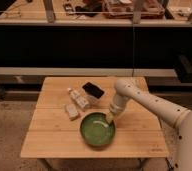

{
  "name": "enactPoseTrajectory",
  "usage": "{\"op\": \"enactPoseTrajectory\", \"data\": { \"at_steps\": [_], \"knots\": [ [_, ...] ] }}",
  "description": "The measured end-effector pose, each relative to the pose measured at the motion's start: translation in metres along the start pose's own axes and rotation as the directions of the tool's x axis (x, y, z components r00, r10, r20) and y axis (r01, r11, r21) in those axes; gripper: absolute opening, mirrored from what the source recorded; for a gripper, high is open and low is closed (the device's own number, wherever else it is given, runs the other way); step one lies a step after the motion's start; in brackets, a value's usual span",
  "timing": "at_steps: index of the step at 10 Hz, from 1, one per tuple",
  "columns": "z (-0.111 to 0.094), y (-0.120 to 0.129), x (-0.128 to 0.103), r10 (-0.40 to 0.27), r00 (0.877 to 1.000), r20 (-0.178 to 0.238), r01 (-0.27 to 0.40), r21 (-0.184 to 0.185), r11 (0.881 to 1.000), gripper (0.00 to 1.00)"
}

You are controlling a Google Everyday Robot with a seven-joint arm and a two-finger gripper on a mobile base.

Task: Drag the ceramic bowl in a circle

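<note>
Dragging the round glossy green ceramic bowl (97, 130) across the wooden desk (49, 140), gripper (110, 118) at its rim; next, curve the path.

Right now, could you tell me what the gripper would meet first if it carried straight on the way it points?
The gripper points down and slightly left, at the near right rim of the green bowl. It would meet the bowl's inside first, if it is not touching already; depth is unclear.

- Wooden tabletop (49, 142), pale planks.
- Flat black rectangular object (93, 90) toward the far edge.
- Small white blocks (72, 111) and (79, 99) just beside it.
- Gripper (110, 118) over the tabletop's middle.
</note>
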Motion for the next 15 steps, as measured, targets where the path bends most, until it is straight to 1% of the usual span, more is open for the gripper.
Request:
{"op": "enactPoseTrajectory", "data": {
  "at_steps": [1, 2, 3, 4, 5, 6, 7, 8, 9, 10, 11, 12, 13, 14, 15],
  "knots": [
    [-0.01, 0.021, 0.003, 0.082, 0.995, -0.052, -0.081, 0.016, 0.997, 0.0],
    [-0.025, 0.047, -0.003, 0.16, 0.982, -0.104, -0.16, 0.011, 0.987, 0.0],
    [-0.037, 0.064, -0.013, 0.218, 0.966, -0.138, -0.218, 0.013, 0.976, 0.0],
    [-0.052, 0.081, -0.027, 0.28, 0.943, -0.179, -0.282, 0.015, 0.959, 0.0],
    [-0.067, 0.101, -0.051, 0.354, 0.909, -0.219, -0.359, 0.016, 0.933, 0.0],
    [-0.079, 0.116, -0.081, 0.416, 0.876, -0.246, -0.426, 0.014, 0.905, 0.0],
    [-0.088, 0.124, -0.108, 0.458, 0.849, -0.262, -0.473, 0.008, 0.881, 0.0],
    [-0.091, 0.127, -0.132, 0.485, 0.835, -0.26, -0.503, -0.002, 0.865, 0.0],
    [-0.092, 0.127, -0.154, 0.505, 0.825, -0.253, -0.525, -0.011, 0.851, 0.0],
    [-0.087, 0.122, -0.184, 0.519, 0.829, -0.208, -0.537, -0.036, 0.843, 0.0],
    [-0.082, 0.115, -0.208, 0.511, 0.845, -0.157, -0.526, -0.072, 0.848, 0.0],
    [-0.08, 0.11, -0.219, 0.481, 0.868, -0.122, -0.493, -0.102, 0.864, 0.0],
    [-0.079, 0.102, -0.222, 0.416, 0.906, -0.079, -0.423, -0.141, 0.895, 0.0],
    [-0.077, 0.092, -0.209, 0.329, 0.943, -0.046, -0.332, -0.171, 0.927, 0.0],
    [-0.074, 0.083, -0.198, 0.271, 0.962, -0.022, -0.271, -0.185, 0.945, 0.0]
  ]
}}
